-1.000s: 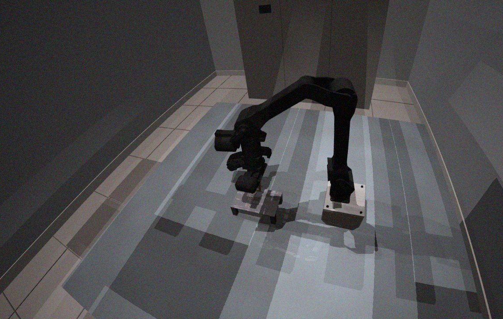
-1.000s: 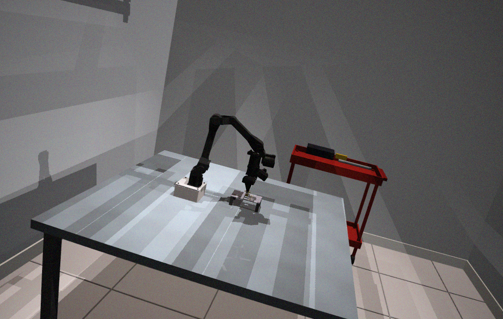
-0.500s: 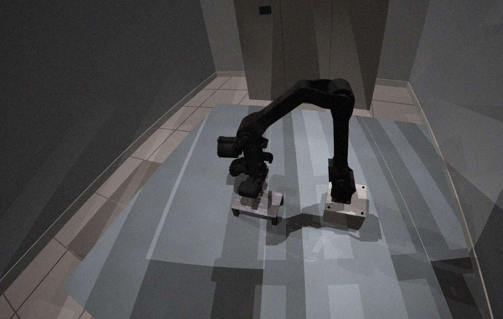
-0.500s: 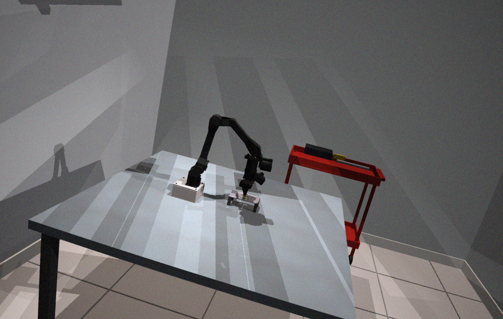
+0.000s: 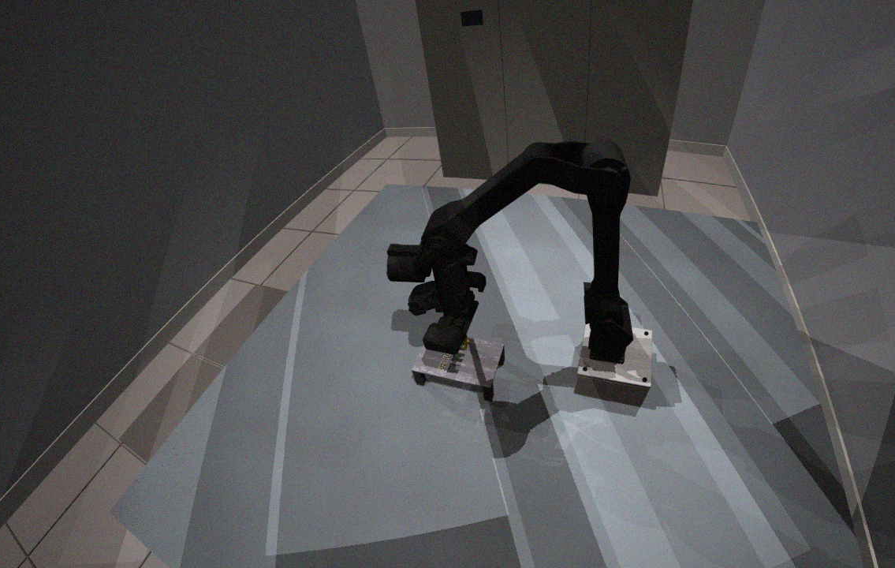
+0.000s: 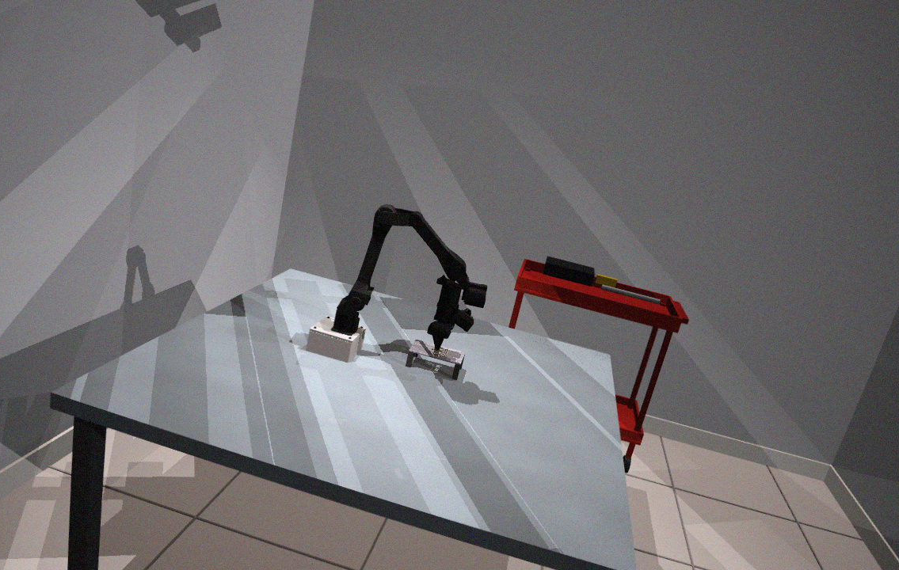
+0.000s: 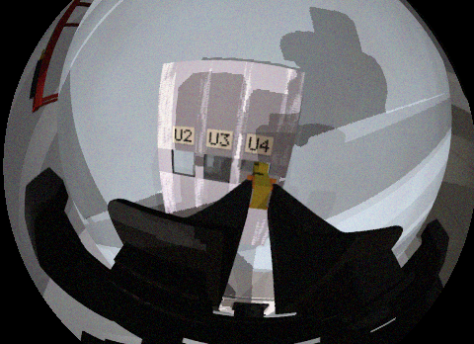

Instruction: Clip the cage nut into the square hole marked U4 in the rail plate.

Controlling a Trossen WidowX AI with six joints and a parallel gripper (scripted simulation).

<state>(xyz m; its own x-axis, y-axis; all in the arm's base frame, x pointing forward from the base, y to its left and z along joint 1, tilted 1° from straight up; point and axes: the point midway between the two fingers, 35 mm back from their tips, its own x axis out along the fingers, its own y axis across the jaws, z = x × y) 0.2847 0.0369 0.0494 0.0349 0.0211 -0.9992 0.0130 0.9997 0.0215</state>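
From the top, the arm (image 5: 542,163) arches over the bench (image 5: 352,452) (image 6: 367,418) from a pale base block (image 5: 641,353) (image 6: 330,345). Its gripper (image 5: 456,345) (image 6: 437,347) (image 7: 260,189) points down over the rail plate (image 5: 482,353) (image 6: 454,352) (image 7: 227,97), partly covering it. A tall cabinet (image 5: 549,77) stands beyond.

In the exterior view, the rail plate stands on short legs near the base block. Behind the bench is a red cart (image 6: 601,301) (image 7: 47,69) with a black box (image 6: 569,271), a yellow block (image 6: 605,280) and a grey rod (image 6: 633,294) on its top tray.

In the wrist view, the gripper is closed on the yellow cage nut (image 7: 260,196), which overlaps the U4 hole (image 7: 247,165) and hides part of it; whether it has entered, I cannot tell. The U3 hole (image 7: 217,167) and U2 hole (image 7: 184,163) lie alongside.
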